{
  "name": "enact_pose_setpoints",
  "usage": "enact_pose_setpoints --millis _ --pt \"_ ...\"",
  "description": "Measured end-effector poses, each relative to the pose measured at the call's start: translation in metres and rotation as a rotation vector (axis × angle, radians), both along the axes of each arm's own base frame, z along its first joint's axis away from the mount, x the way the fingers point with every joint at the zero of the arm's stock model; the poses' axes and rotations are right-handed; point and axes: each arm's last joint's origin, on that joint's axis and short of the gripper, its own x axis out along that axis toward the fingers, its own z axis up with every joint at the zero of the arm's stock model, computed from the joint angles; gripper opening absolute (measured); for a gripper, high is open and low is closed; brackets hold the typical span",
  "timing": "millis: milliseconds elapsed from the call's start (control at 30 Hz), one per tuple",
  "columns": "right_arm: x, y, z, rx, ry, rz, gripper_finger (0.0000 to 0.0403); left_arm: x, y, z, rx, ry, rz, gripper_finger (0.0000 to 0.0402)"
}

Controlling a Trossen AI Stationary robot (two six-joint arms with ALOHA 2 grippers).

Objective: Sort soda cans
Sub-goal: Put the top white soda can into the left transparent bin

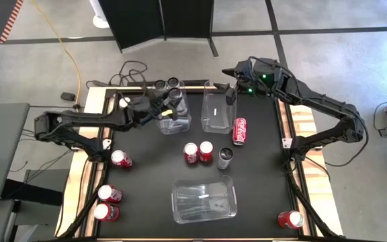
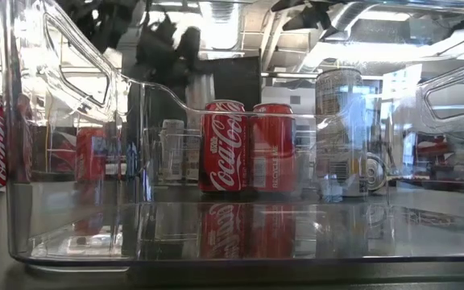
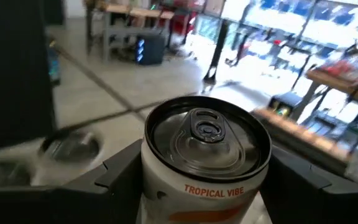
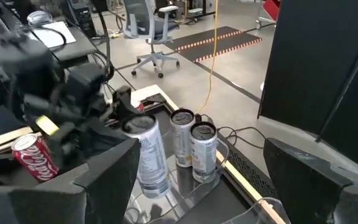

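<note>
Soda cans sort by colour: your left pincer (image 1: pixel 168 113) grips a silver can (image 3: pixel 206 155) over the silver bin (image 1: pixel 175 119); right pincer (image 1: pixel 230 96) hangs wide above 2nd bin (image 1: pixel 215 117).

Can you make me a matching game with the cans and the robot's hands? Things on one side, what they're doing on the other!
1. red soda can beside the far clear plastic bin
2. silver Tropical Vibe can
3. two red cans mid-table
4. right hand

a. open, empty
b. lying on its side
c. gripped by the left hand
d. standing upright

Pairs: 1-b, 2-c, 3-d, 4-a
</note>
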Motion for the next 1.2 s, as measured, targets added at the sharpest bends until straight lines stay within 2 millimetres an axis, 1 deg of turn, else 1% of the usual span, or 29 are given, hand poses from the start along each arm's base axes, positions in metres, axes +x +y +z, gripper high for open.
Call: enact_pose_setpoints --millis 100,267,367,467,600,800,900,1200 --pt "-0.001 -0.002 0.000 0.010 -0.006 -0.012 0.0354 -0.009 0.003 -0.019 0.008 0.022 0.020 0.0250" --pt "-0.005 -0.010 0.000 0.015 -0.009 -0.045 0.0354 -0.020 0.006 -0.039 0.046 0.072 0.043 0.0250" --pt "-0.007 -0.014 0.000 0.017 -0.016 -0.063 0.0354 -0.021 0.008 -0.053 0.035 0.112 0.053 0.0250" --pt "-0.008 -0.017 0.001 0.020 -0.020 -0.075 0.0354 -0.018 0.010 -0.065 0.045 0.160 0.048 0.0250" --pt "-0.008 -0.017 0.000 0.029 -0.021 -0.078 0.0354 -0.014 0.014 -0.070 0.085 0.168 0.054 0.0250" --pt "-0.008 -0.015 -0.001 0.041 -0.008 -0.073 0.0354 -0.017 0.021 -0.073 0.079 0.191 0.113 0.0250" --pt "-0.008 -0.015 -0.003 0.050 0.010 -0.074 0.0354 -0.020 0.023 -0.076 0.063 0.224 0.148 0.0250" --pt "-0.009 -0.015 -0.005 0.030 0.038 -0.066 0.0354 -0.028 0.029 -0.082 -0.009 0.180 0.197 0.0256"
